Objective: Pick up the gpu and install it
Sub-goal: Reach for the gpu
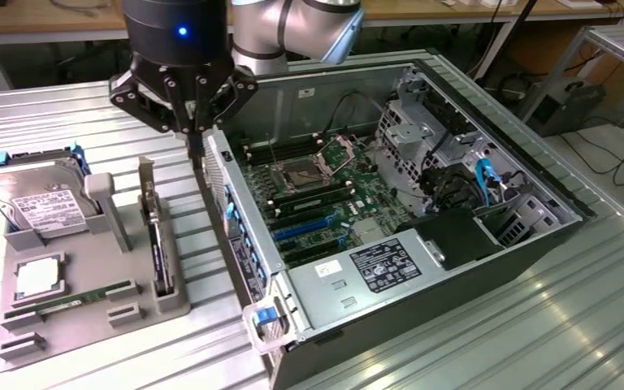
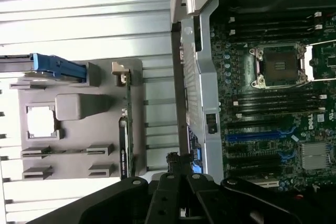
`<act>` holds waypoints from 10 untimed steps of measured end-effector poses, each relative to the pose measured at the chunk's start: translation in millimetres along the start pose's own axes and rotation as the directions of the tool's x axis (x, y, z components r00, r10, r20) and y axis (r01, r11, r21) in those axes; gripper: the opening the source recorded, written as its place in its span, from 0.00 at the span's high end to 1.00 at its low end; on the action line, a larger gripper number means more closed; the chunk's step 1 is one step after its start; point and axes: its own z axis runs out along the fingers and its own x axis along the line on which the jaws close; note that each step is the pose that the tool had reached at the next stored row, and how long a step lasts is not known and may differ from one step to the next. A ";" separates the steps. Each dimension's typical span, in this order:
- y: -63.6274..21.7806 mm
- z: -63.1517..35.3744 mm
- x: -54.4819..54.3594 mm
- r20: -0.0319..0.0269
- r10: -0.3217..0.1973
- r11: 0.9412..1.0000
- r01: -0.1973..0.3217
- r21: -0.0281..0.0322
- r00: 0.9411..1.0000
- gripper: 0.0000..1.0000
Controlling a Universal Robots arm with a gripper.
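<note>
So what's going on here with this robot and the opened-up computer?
A robot arm is set to install a gpu in the open computer case. Its jaws are shut and empty, poised over the case wall that faces the grey tray. The gpu stands on edge in that tray, not yet picked up.

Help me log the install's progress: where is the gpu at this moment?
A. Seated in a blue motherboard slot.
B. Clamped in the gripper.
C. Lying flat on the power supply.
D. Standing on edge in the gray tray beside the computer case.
D: the gpu stands on edge in the gray tray, apart from the shut gripper hanging higher up.
</note>
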 end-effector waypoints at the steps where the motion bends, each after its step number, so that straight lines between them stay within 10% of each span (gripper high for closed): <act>1: -0.8 0.5 2.9 0.000 0.000 1.000 0.000 0.000 1.000 0.89; 10: -8.1 16.6 52.2 -0.007 0.000 1.000 0.000 0.001 1.000 0.89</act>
